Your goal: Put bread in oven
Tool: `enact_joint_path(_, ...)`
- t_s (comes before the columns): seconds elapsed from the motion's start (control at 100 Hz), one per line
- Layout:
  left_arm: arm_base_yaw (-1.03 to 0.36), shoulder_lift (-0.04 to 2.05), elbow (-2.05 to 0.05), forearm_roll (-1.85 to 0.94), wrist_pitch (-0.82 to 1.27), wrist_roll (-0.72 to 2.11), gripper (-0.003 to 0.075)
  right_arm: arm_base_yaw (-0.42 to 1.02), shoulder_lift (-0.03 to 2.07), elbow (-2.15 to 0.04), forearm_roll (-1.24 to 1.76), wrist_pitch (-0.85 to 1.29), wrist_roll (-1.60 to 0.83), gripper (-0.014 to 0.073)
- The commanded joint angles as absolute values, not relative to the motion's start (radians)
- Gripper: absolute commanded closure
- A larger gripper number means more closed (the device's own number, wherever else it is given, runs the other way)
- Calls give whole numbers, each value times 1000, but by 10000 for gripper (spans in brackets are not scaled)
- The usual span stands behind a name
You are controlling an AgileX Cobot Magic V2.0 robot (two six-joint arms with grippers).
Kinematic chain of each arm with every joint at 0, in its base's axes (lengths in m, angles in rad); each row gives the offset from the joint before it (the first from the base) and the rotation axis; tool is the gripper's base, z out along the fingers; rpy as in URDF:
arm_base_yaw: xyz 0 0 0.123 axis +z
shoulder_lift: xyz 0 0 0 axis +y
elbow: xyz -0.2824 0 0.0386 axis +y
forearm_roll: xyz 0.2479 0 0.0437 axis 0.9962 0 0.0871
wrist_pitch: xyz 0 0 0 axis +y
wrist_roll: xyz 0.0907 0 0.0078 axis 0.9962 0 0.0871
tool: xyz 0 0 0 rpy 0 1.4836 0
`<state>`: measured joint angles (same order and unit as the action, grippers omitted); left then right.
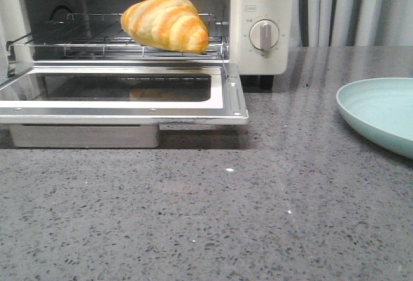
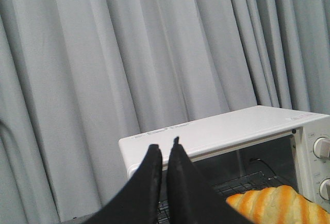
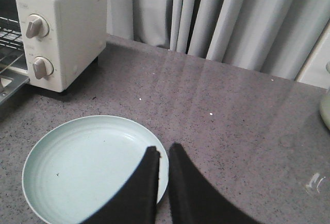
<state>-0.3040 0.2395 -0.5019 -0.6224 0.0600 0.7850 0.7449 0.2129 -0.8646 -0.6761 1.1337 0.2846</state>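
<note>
The bread (image 1: 166,22), a golden roll with orange-brown stripes, lies on the wire rack (image 1: 97,39) inside the cream-white oven (image 1: 264,48). The oven's glass door (image 1: 122,90) hangs open and flat. The bread's end also shows in the left wrist view (image 2: 278,206) under the oven top (image 2: 232,131). My left gripper (image 2: 164,149) is shut and empty, raised in front of the oven's upper left corner. My right gripper (image 3: 162,152) is shut and empty above the rim of a pale blue plate (image 3: 82,167). Neither gripper shows in the front view.
The empty pale blue plate (image 1: 381,113) sits on the grey speckled counter (image 1: 226,216) to the right of the oven. Two round dials (image 1: 264,34) are on the oven's right panel. Grey curtains (image 2: 129,54) hang behind. A pale object (image 3: 325,105) stands at the far right edge.
</note>
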Motion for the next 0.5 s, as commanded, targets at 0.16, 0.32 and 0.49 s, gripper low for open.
enact_joint_path(0.16, -304, 254, -527, -636, 10, 783, 740, 745, 231, -881, -712, 1079, 291, 578)
enact_joint_path(0.32, -304, 254, -527, -636, 12, 783, 740, 745, 231, -881, -712, 1079, 291, 578)
enact_joint_path(0.49, -304, 247, -505, -633, 0, 783, 740, 745, 231, -881, -712, 1079, 291, 578)
